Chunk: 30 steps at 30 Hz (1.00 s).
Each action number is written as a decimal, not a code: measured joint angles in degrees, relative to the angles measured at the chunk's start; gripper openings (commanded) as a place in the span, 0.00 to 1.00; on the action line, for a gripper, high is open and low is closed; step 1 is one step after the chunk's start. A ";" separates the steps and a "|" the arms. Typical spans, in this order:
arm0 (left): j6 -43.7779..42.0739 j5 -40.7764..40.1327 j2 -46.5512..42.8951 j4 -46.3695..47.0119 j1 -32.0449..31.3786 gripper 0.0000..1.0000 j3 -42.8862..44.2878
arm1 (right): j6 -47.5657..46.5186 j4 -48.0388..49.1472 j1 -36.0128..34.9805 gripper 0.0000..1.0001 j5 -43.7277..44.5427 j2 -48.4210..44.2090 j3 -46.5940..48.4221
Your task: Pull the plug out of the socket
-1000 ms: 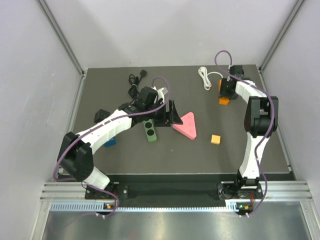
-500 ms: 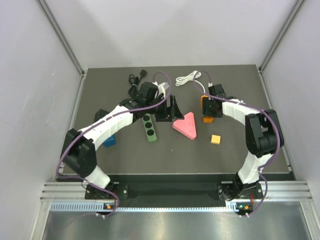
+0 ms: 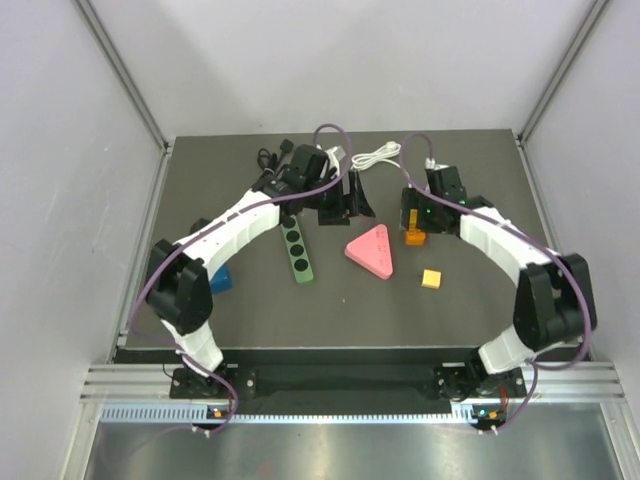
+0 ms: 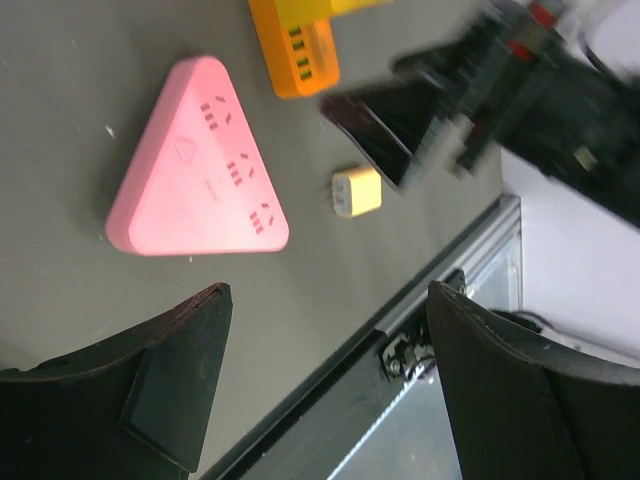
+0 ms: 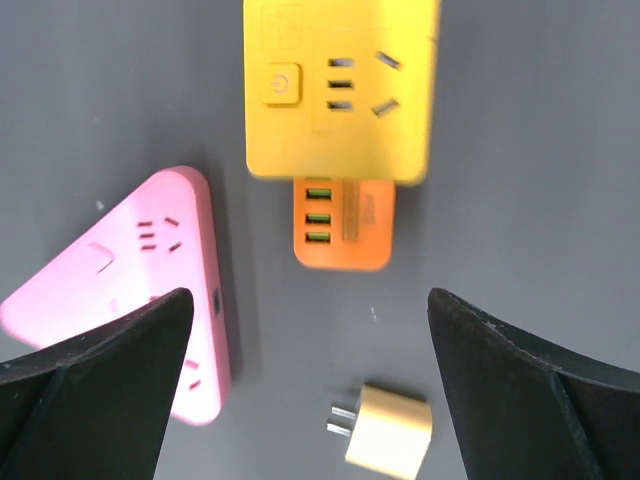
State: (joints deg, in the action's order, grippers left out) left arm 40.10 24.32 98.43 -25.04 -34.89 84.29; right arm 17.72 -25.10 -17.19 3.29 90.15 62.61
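The socket (image 5: 338, 92) is an orange strip with USB ports (image 5: 343, 222); it lies on the mat just under my right gripper (image 3: 413, 220). The plug, a yellow block, sits in it. A small tan adapter with two bare prongs lies loose on the mat (image 3: 431, 278), apart from the socket. In its wrist view my right gripper (image 5: 308, 295) stands wide open above both, holding nothing. My left gripper (image 3: 352, 200) hovers open beside the right one, and in its wrist view (image 4: 328, 290) nothing lies between its fingers; that view shows the socket (image 4: 295, 48) and plug (image 4: 356, 191) too.
A pink triangular socket (image 3: 371, 250) lies left of the plug. A green power strip (image 3: 298, 255) lies further left, under the left arm. A white cable (image 3: 375, 155) and a black cable (image 3: 268, 165) lie at the back. A blue block (image 3: 220, 282) sits at the left.
My right arm carried the orange socket with the yellow plug in it from the back right toward the middle, then opened its jaws off it. My left gripper moved toward the back. The small tan adapter stayed put.
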 measured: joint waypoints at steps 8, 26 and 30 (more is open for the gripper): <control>-1.79 -12.66 13.25 -11.41 -1.64 0.85 22.36 | 6.19 0.26 2.78 1.00 2.43 -16.17 -7.91; -7.63 -37.07 39.60 -12.46 -15.19 0.88 50.90 | 18.14 14.38 23.82 0.73 -12.15 -18.97 -26.73; -9.49 -39.17 40.57 -8.15 -16.26 0.89 50.90 | 18.56 15.89 23.87 0.73 -14.82 -15.98 -26.64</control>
State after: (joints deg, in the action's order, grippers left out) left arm 30.61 -14.85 139.00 -33.19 -51.16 135.20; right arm 36.27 -9.21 6.68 -11.53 74.17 35.97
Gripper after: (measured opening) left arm 0.885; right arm 0.731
